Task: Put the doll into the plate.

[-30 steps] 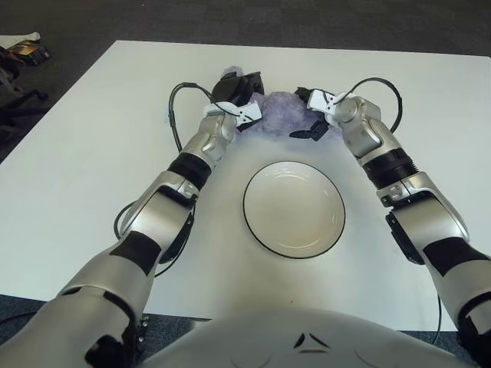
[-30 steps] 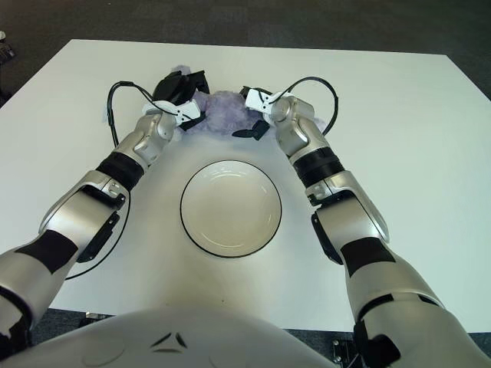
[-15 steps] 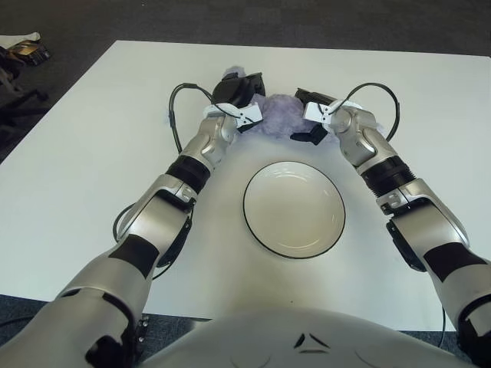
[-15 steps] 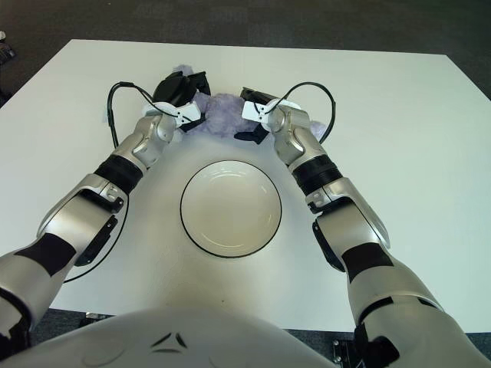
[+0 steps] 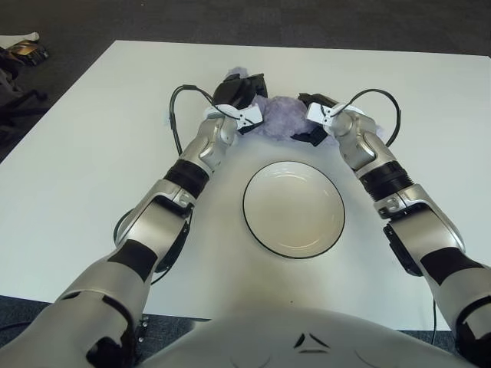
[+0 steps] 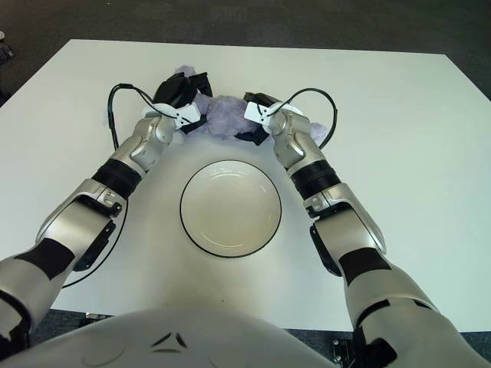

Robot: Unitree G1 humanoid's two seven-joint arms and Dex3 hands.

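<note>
Writing or branding could not be read anywhere on the white, matte table (image 5: 92,153), which stood on dark grey carpet (image 5: 230,19). Beyond the round, cream, dark-rimmed plate (image 5: 294,208), a fuzzy lilac plush doll (image 5: 280,115) lay on the table, pinched from both sides. The left hand (image 5: 236,96) pressed its black fingers against the doll's left end and the right hand (image 5: 316,116) clasped its right end, both silver arms trailing black cables either side of the plate.
</note>
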